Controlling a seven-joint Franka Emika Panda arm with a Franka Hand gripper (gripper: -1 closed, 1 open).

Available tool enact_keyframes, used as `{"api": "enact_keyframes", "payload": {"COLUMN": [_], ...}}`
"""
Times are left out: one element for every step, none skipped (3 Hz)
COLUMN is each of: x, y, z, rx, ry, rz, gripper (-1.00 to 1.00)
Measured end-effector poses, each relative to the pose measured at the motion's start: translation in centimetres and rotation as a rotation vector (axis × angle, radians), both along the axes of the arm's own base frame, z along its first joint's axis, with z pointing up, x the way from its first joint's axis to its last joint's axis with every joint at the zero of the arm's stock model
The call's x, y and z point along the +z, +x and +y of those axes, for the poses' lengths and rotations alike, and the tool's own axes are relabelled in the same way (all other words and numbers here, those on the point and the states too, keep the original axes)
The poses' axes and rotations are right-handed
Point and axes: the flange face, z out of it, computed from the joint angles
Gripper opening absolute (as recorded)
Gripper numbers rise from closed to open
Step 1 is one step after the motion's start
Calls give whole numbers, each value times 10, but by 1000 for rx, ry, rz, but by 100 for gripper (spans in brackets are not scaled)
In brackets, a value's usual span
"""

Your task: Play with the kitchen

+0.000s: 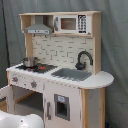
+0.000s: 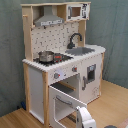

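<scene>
The kitchen (image 1: 65,50) of white and pale wood stands upright in both exterior views (image 2: 55,35). A metal pot (image 1: 30,61) sits on its black stovetop (image 1: 42,68), beside the grey sink (image 1: 71,74) and black faucet (image 1: 84,59). The hood (image 1: 39,29) and microwave (image 1: 72,23) are on top. In the second exterior view the oven door (image 2: 65,102) hangs open, swung out sideways. My gripper (image 2: 82,116) is low at the door's front edge. In the first exterior view only a white part of my arm (image 1: 20,121) shows at the bottom left.
A grey curtain (image 1: 115,60) hangs behind the kitchen. The floor (image 2: 112,100) is pale wood. A shut cupboard door with a dark window (image 2: 91,74) is beside the oven, under the sink.
</scene>
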Motion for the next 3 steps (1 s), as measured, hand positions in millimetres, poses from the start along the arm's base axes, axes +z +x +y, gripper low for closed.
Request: {"api": "enact_keyframes", "payload": {"x": [9, 15, 16], "y": [3, 4, 3], "z": [-15, -32, -51], "rx": [-30, -48, -61], "ry": [1, 3, 3], "rz": [-7, -9, -10], "gripper": [100, 100, 100]}}
